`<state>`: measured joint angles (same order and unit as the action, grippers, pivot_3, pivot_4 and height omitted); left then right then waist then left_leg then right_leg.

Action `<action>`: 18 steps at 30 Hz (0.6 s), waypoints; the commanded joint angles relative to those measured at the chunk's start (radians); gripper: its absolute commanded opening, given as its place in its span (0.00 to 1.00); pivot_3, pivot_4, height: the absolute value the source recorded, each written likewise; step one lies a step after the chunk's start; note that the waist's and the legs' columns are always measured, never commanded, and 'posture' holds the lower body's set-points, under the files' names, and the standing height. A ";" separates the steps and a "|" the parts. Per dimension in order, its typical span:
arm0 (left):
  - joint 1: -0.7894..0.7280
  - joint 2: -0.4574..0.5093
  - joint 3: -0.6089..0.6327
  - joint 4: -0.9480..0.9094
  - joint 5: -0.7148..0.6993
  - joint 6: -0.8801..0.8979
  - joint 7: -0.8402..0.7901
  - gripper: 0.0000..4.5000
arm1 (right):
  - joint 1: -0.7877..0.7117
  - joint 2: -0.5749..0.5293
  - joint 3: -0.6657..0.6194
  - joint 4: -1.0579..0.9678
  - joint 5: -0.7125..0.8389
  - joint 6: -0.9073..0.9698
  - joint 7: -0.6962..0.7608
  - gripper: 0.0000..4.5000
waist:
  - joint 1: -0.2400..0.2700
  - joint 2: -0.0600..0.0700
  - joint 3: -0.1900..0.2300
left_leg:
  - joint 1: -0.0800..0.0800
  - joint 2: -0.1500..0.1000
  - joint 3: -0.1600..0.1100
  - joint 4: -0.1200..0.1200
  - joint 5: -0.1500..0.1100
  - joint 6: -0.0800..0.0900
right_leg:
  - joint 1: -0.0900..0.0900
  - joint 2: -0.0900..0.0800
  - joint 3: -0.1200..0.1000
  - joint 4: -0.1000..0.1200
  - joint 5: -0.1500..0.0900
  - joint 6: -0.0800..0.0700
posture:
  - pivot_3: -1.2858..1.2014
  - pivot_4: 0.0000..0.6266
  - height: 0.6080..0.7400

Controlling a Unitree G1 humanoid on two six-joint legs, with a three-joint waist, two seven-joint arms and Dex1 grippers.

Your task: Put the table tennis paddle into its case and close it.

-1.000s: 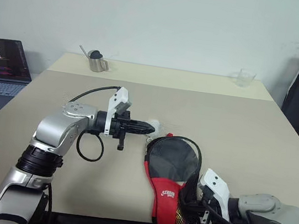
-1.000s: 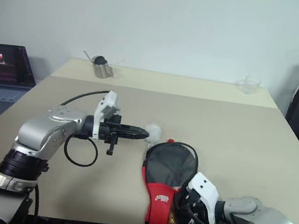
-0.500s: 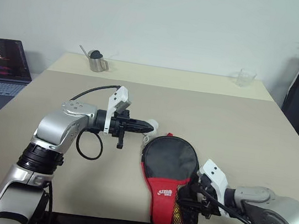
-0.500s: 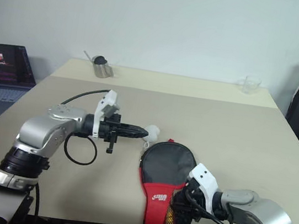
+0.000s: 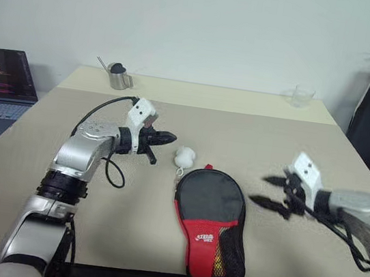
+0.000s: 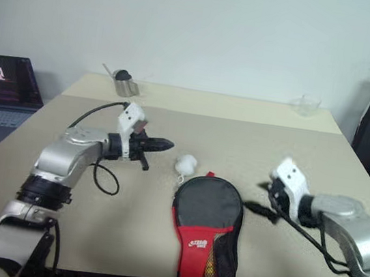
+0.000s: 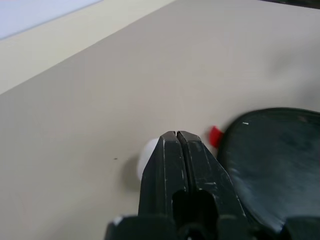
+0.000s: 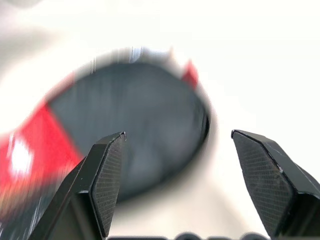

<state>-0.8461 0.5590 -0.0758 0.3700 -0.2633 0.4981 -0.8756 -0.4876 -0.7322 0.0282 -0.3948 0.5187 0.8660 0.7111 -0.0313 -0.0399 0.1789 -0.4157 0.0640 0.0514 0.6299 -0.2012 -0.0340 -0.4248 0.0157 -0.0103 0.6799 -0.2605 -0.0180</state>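
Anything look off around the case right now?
Nothing stands out. The case lies flat on the table, closed as far as shows, with a small white ball beside its top edge.

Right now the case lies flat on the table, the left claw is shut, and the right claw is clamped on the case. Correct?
Not quite. The right claw is open and off the case, as the left eye view shows. The rest holds: case flat on the table, left claw shut.

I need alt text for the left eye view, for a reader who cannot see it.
A closed black-and-red case lies flat on a beige table, a small white ball just beyond it. The left claw, shut, points at the ball; the right claw, open and empty, hovers beside the case.
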 commanded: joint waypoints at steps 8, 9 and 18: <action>-0.180 -0.203 -0.059 0.389 0.135 -0.062 0.097 0.00 | 0.066 0.342 0.225 0.132 -0.222 -0.203 -0.209 0.82 | 0.010 -0.001 -0.001 | -0.004 -0.002 0.002 0.002 0.000 0.000 | -0.001 -0.002 0.001 -0.001 0.000 0.002 | 0.52 0.24 1.00; -0.192 -0.230 -0.060 0.434 0.144 -0.071 0.109 0.00 | 0.093 0.355 0.216 0.151 -0.223 -0.199 -0.219 0.82 | 0.013 -0.002 -0.001 | -0.004 -0.002 0.002 0.002 0.000 0.000 | -0.001 -0.002 0.000 -0.001 0.000 0.002 | 0.52 0.24 1.00; -0.268 -0.347 -0.051 0.748 0.226 -0.198 0.182 0.00 | 0.218 0.336 0.264 0.190 -0.259 -0.170 -0.170 0.82 | 0.022 -0.003 -0.006 | 0.008 -0.002 0.001 0.002 0.000 0.000 | 0.009 -0.001 0.000 0.000 0.000 0.002 | 0.52 0.24 1.00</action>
<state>-1.1126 0.2198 -0.1238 1.0784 -0.0582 0.3132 -0.6800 -0.2928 -0.3931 0.2750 -0.2146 0.2513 0.6425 0.5215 -0.0094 -0.0432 0.1727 -0.4034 0.0623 0.0527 0.6309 -0.2014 -0.0339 -0.4125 0.0143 -0.0106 0.6803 -0.2609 -0.0166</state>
